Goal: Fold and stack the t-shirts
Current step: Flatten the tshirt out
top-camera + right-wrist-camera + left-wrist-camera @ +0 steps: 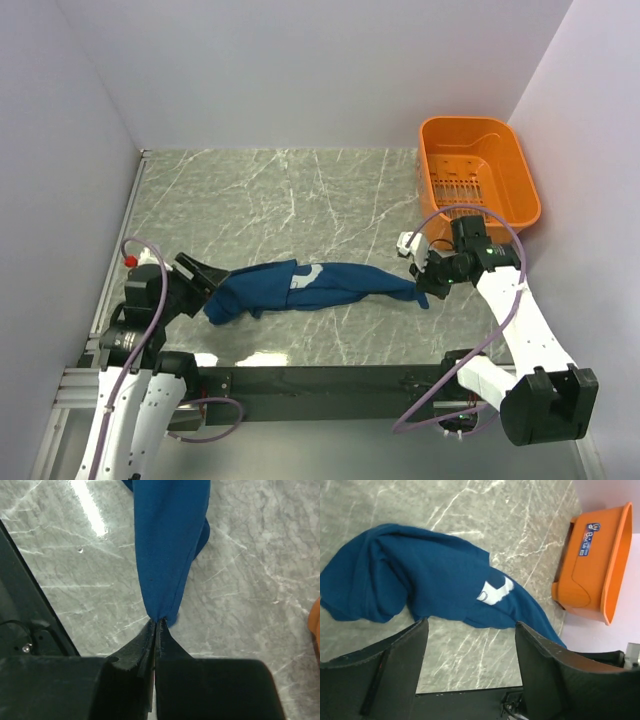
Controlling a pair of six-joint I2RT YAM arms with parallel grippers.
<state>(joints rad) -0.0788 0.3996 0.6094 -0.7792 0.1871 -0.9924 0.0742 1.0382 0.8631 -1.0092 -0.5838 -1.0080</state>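
Left gripper [197, 272], lower left of the overhead view: jaws wide apart, nothing between them. In its wrist view both dark fingers [395, 660] frame bare marble, and the cloth lies just beyond their tips. Right gripper [428, 283], right of centre: jaws pinched tight on one thin end of the t-shirt [300, 288]. Its wrist view shows the blue fabric drawn to a point right at the closed tips.

T-shirt position: strung out as a rumpled rope across the lower middle of the table [280, 200], running from the left gripper to the right one. It is bunched and thick at the left end and narrows toward the right. The white print [305, 277] shows partly among the folds near the middle. Most of the shirt lies on the marble; the pinched end is lifted.

Orange basket [432, 170]: upper right, apart from the shirt.

Progress, my reading: early. No flat spread, no clean fold and no stack anywhere in view. Only one shirt is visible. Left to do: open the garment out flat, fold it, then set it down as the start of a pile.
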